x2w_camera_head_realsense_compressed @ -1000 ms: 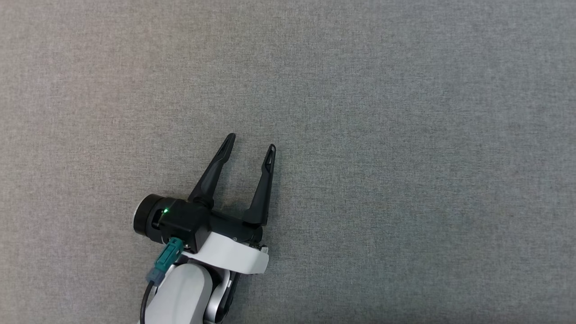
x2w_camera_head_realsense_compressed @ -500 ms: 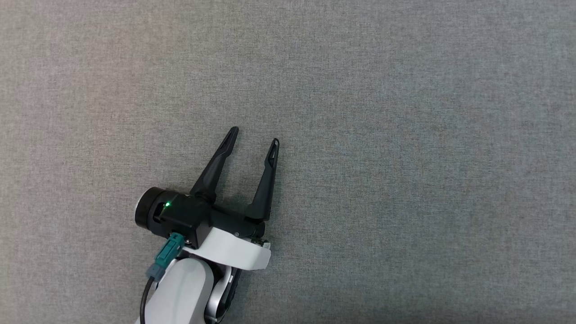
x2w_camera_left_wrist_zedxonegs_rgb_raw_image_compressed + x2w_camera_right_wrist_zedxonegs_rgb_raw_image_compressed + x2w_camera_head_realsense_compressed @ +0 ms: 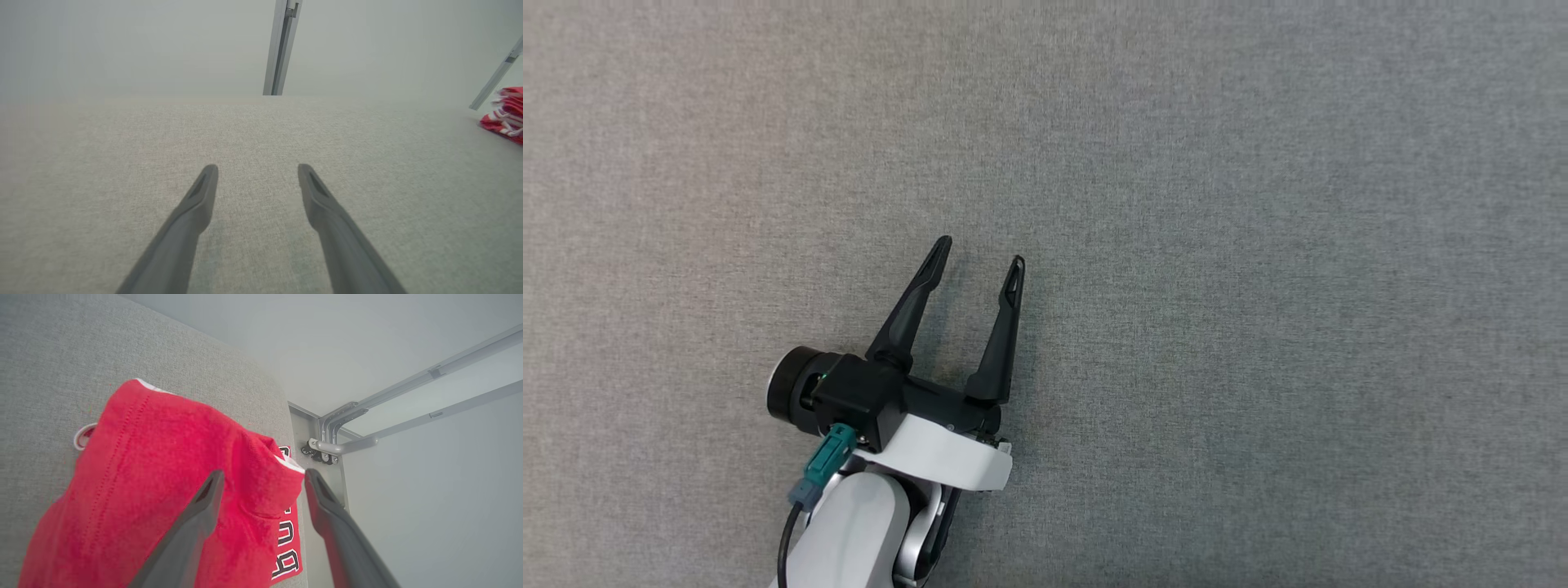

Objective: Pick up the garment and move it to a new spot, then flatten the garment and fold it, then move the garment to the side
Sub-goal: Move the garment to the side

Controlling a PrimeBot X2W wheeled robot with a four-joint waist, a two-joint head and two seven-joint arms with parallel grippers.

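Lower left of centre in the head view: left gripper (image 3: pixel 980 252), fingers pointing up the frame, over the table (image 3: pixel 1258 245). At the far right edge of the left wrist view, on the table: garment (image 3: pixel 506 112), well apart from the fingers; behind the table's far edge, top centre, a post (image 3: pixel 282 45). Bottom centre of the right wrist view: right gripper (image 3: pixel 264 474), garment beneath and between its fingers, at the table's corner; frame tubes (image 3: pixel 347 445) to the right, beyond.
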